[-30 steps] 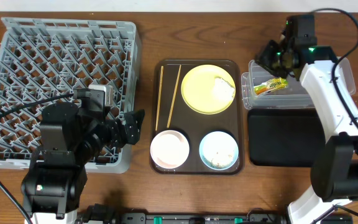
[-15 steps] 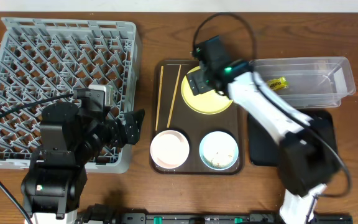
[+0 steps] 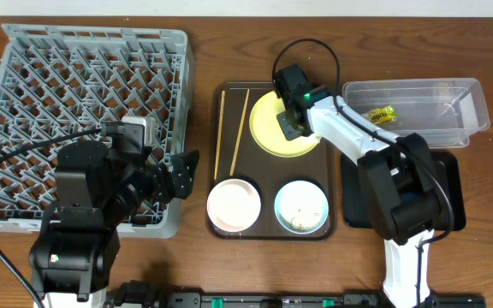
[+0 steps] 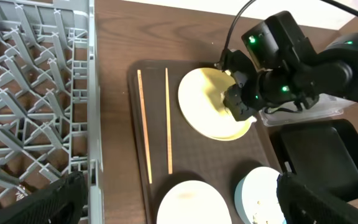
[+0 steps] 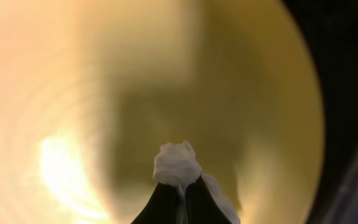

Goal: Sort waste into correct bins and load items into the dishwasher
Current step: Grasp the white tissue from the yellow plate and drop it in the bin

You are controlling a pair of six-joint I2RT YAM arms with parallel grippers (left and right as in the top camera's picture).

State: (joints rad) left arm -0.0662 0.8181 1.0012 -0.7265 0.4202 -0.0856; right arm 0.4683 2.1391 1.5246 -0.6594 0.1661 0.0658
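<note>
A yellow plate (image 3: 268,128) lies at the back of the brown tray (image 3: 215,154). My right gripper (image 3: 295,127) is down on the plate's right part, shut on a white crumpled tissue (image 5: 176,163) over the plate (image 5: 104,93). Two chopsticks (image 3: 222,133) lie on the tray's left side. A white bowl (image 3: 233,205) and a light blue bowl (image 3: 301,206) sit at the tray's front. My left gripper (image 3: 178,175) is open and empty by the right edge of the grey dish rack (image 3: 58,94); its fingers (image 4: 179,211) are to the left of the tray.
A clear bin (image 3: 418,107) at the back right holds a yellow wrapper (image 3: 381,114). A black bin (image 3: 362,188) sits in front of it, partly under my right arm. The rack fills the left side of the wooden table.
My right arm swung left from the clear bin to the yellow plate and shut on the tissue. The yellow wrapper stayed in the clear bin. The left arm has not moved.
</note>
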